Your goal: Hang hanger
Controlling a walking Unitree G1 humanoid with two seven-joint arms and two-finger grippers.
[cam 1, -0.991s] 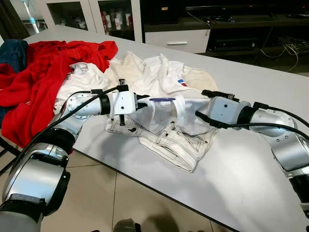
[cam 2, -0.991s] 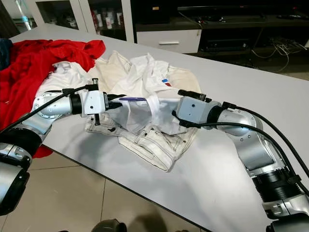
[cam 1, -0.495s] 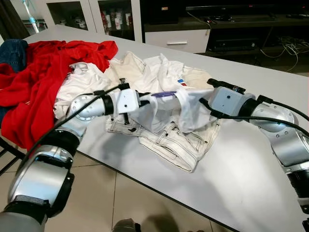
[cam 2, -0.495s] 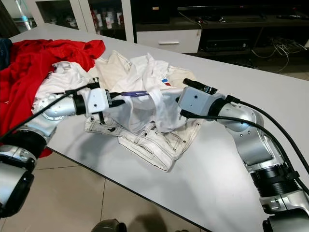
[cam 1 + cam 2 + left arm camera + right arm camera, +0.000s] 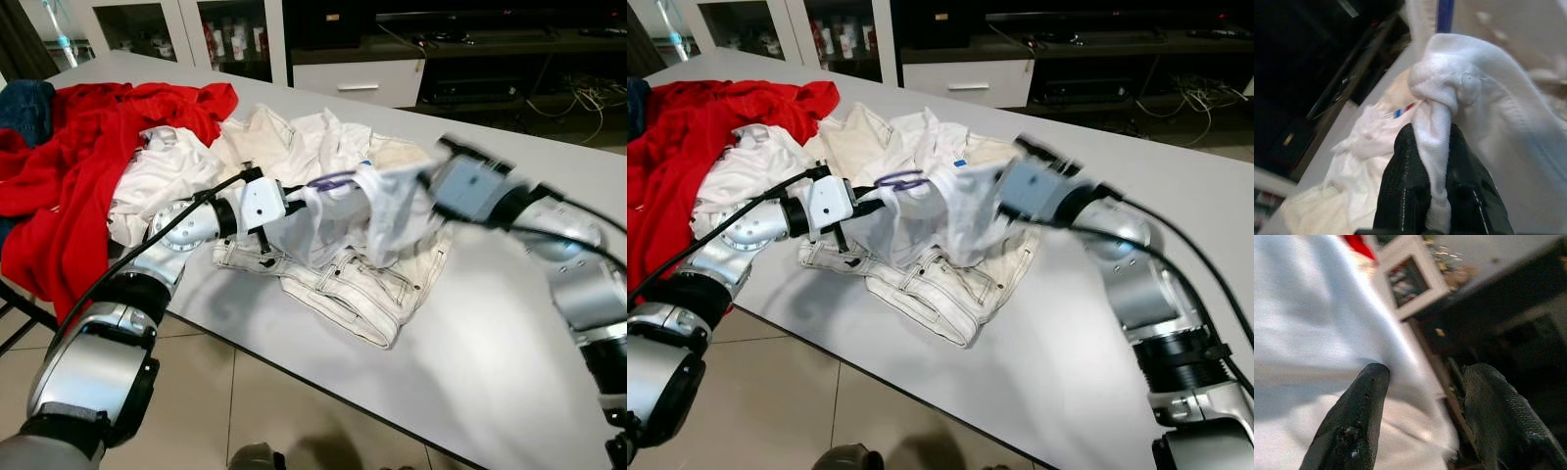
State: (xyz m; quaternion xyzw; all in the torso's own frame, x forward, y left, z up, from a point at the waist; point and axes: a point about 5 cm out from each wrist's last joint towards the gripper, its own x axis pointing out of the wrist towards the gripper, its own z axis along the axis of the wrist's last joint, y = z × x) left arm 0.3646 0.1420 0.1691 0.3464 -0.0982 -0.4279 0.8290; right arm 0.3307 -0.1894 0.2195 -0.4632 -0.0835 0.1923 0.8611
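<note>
- You will find no readable words, brand names or numbers anywhere in these views.
- The nearest thing to a label is a small red-and-blue tag [image 5: 961, 163] on the white shirt [image 5: 940, 147] lying on the table; it shows colour blocks only, with no letters you could make out.
- Bottles [image 5: 237, 39] stand behind the glass cabinet doors [image 5: 230, 34], but their labels are too small and blurred to read.

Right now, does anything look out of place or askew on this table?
Yes. Clothes lie heaped, not hung: a red garment spills over the table edge, and the white shirt is bunched between both grippers, its hanger tilted.
</note>
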